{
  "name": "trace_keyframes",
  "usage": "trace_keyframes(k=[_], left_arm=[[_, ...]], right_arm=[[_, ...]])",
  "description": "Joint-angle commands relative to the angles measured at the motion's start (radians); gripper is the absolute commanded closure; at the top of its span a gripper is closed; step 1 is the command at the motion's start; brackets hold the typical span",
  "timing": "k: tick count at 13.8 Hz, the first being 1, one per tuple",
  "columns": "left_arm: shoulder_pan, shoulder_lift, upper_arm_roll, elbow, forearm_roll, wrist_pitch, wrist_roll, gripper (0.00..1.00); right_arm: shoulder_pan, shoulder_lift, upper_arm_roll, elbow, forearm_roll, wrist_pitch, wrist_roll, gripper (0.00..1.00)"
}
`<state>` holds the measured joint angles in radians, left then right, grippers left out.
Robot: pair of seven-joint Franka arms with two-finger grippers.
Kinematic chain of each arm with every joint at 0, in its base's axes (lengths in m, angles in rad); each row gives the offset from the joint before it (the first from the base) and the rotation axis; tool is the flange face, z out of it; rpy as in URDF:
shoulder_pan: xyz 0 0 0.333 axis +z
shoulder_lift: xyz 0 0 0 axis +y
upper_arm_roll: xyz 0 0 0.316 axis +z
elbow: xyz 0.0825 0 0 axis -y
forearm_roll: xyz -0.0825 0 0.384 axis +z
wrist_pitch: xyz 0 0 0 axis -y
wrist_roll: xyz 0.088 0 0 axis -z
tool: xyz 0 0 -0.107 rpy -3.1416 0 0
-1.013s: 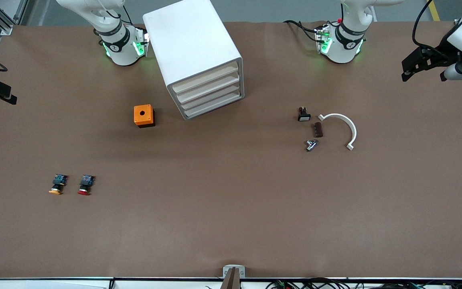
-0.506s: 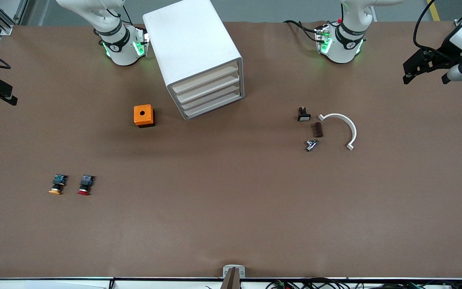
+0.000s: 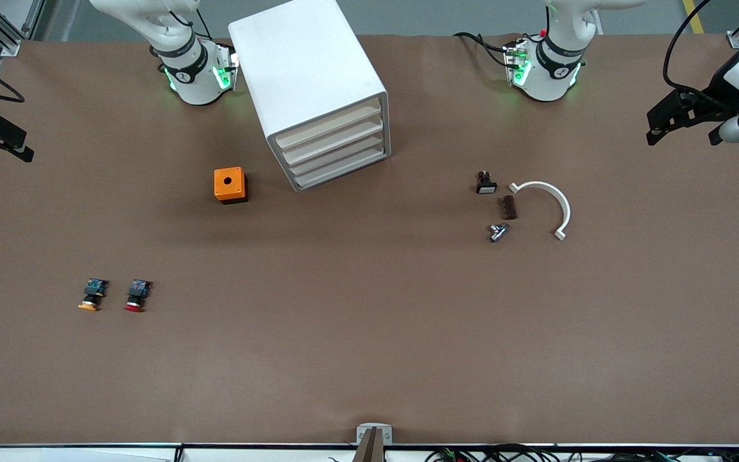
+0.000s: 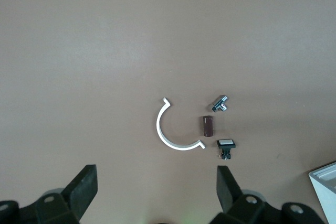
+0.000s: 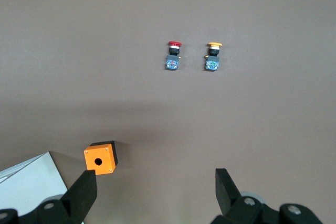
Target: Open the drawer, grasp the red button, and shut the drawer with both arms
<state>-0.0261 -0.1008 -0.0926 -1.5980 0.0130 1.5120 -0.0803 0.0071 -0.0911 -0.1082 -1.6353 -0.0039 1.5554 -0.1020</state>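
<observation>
Front view puts the button [image 3: 135, 296] on the brown table [image 3: 369, 346], toward the right arm's end and near the camera, at about 8 o'clock from the table's middle. It lies on its side, long axis running toward and away from the camera: red cap nearest the camera, blue rear end pointing at 12 o'clock toward the arm bases. Just beside it, at 9 o'clock, lies an orange-capped button [image 3: 91, 295], laid the same way. An orange box [image 3: 230, 185] with a hole sits at 1 o'clock from the button, farther from the camera. At 2 o'clock from the box stands the white drawer cabinet [image 3: 310, 90], all drawers shut. Toward the left arm's end lie a white curved clip [image 3: 552, 200], a brown block [image 3: 509, 207], a small metal fitting [image 3: 498, 231] and a black switch [image 3: 485, 183].

Each arm's tool hangs over its own end of the table: the left tool [image 4: 157, 195] and the right tool [image 5: 156, 195], both with fingers spread apart and holding nothing.
</observation>
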Motion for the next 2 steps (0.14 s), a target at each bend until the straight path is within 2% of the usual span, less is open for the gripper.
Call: trace_keyframes(k=[1,2], left_arm=[[-0.003,0.007,0.004,0.02,-0.002,-0.016,-0.012,0.0],[-0.003,0.007,0.004,0.021,-0.005,-0.016,-0.012,0.0]], right_arm=[[0.01,-0.03,-0.002,-0.029,0.012,0.003,0.022,0.0],[0.01,-0.032,-0.002,-0.029,0.013,0.005,0.022,0.0]])
